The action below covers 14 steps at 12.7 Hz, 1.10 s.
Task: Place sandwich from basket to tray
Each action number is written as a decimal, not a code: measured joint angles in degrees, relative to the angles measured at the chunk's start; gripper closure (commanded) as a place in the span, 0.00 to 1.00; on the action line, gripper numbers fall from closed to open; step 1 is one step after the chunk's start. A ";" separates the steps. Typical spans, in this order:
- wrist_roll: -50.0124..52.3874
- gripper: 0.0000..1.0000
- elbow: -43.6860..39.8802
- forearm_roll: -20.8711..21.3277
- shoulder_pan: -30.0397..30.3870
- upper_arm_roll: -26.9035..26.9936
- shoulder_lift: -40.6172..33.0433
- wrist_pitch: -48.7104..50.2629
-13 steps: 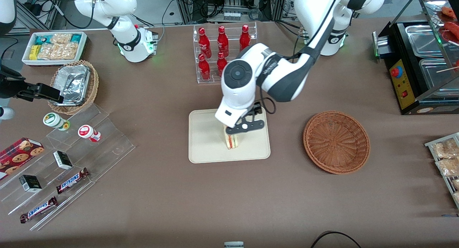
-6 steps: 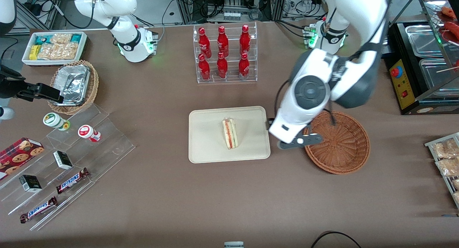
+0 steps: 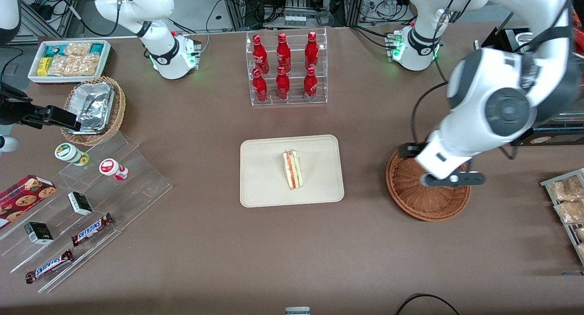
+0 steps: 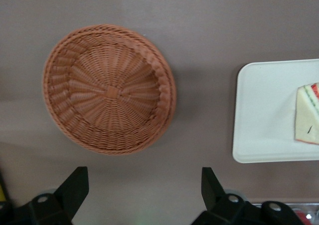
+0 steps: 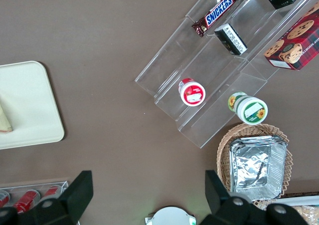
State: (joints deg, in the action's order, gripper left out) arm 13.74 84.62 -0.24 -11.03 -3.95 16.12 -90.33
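Observation:
The sandwich (image 3: 292,170) lies on the cream tray (image 3: 264,183) at the table's middle, with nothing touching it. The reddish-brown basket (image 3: 419,203) is empty and lies beside the tray, toward the working arm's end. My left gripper (image 3: 445,174) hangs high over the basket, well apart from the sandwich. In the left wrist view the gripper (image 4: 142,187) is open wide and empty, with the basket (image 4: 108,89), the tray (image 4: 264,115) and a part of the sandwich (image 4: 306,117) below it. The right wrist view shows one end of the tray (image 5: 25,105).
A clear rack of red bottles (image 3: 285,69) stands farther from the camera than the tray. A tan wicker basket with foil trays (image 3: 93,110), a white snack bin (image 3: 68,59) and clear steps with snacks (image 3: 91,205) lie toward the parked arm's end. Snack packets (image 3: 568,201) lie beside the basket.
My left gripper moved off, already open, from the sandwich on the tray, rose, and swung away toward the working arm's end to over the basket. The sandwich stays on the tray.

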 measured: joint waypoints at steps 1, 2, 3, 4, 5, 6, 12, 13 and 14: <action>-2.26 0.00 0.18 -0.06 1.60 -0.01 -1.03 1.29; -4.20 0.00 0.27 -0.08 2.90 -0.03 -2.11 2.67; -6.12 0.00 0.36 -0.11 4.10 -0.04 -3.27 3.99; -7.66 0.00 0.39 -0.54 5.42 -0.06 -4.48 5.50; -8.85 0.00 0.43 -1.43 7.06 -0.15 -5.70 6.96; -9.89 0.00 0.47 -1.89 8.63 -0.21 -6.89 8.23; -12.48 0.00 0.58 -2.02 13.39 -0.41 -13.67 14.06; -12.51 0.00 0.58 -2.02 14.14 -0.61 -14.55 14.29; -12.58 0.00 0.59 -2.02 15.04 -1.05 -15.22 14.57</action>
State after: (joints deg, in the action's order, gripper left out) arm 1.16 85.20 -2.26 4.00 -5.00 0.90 -75.76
